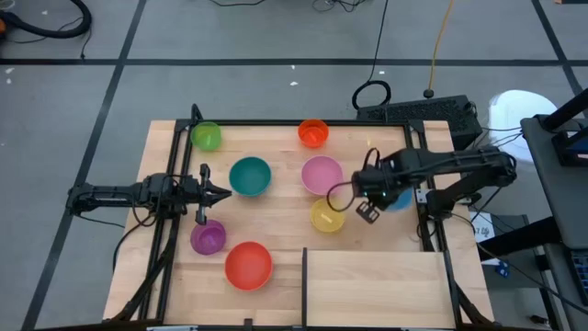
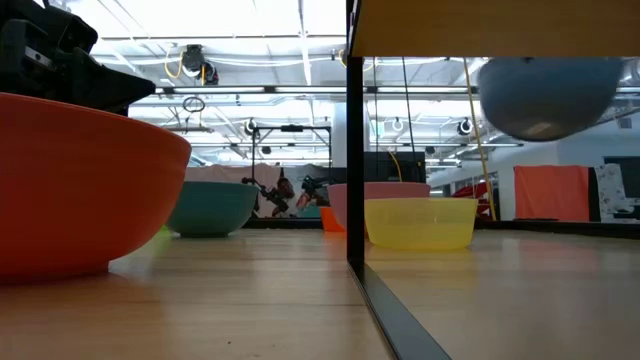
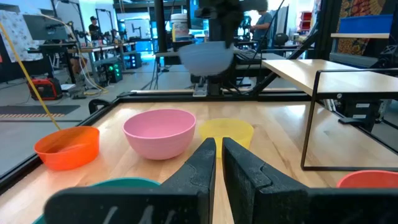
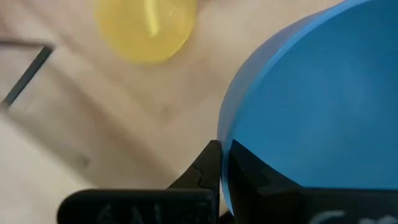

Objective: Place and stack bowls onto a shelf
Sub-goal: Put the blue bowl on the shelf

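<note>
My right gripper is shut on a blue bowl, which hangs in the air over the table's right part, beside the yellow bowl. My left gripper waits level at the table's left side, shut and holding nothing. Standing on their bases on the tabletop are the pink bowl, teal bowl, orange bowl, green bowl, purple bowl and red bowl. The shelf is the pale raised board at the near right. My right gripper pinches the blue bowl's rim, with one finger inside the bowl and the other finger outside its wall. The fingers come from above, pointing down. The bowl hangs lifted clear of the table, its open side up.
The shelf's dark upright stands at its left edge and its board sits above table height. A dark frame runs around the tabletop. Bare wood lies under the shelf and between the bowls.
</note>
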Controlling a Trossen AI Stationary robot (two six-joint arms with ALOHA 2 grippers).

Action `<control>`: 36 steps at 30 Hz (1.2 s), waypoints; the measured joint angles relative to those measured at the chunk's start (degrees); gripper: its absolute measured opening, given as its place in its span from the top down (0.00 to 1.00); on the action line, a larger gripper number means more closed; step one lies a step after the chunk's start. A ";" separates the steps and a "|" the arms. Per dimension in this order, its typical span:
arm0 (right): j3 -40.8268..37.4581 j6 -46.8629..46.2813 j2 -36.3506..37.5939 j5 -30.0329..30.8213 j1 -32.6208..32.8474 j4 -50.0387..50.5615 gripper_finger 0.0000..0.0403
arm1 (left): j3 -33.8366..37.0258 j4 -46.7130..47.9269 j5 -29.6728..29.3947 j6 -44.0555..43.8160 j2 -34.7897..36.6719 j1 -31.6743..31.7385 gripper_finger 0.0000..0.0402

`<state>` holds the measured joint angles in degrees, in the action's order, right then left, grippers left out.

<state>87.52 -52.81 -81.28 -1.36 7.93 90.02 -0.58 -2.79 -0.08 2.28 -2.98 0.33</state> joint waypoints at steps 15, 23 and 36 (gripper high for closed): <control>3.37 -30.66 -0.08 -12.85 13.79 0.04 0.99 | -0.02 -0.04 0.00 -0.02 0.00 -0.01 0.91; 8.94 -43.28 -0.18 -10.73 20.46 -0.02 1.00 | -0.02 -0.01 0.00 0.37 0.00 0.00 0.91; 13.78 -61.05 -7.94 -13.73 33.21 -4.29 1.00 | -0.02 -0.42 -0.59 0.52 0.00 -0.01 0.91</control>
<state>101.29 -113.86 -89.22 -15.10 41.14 85.73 -0.60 -3.20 -0.67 2.81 -2.98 0.32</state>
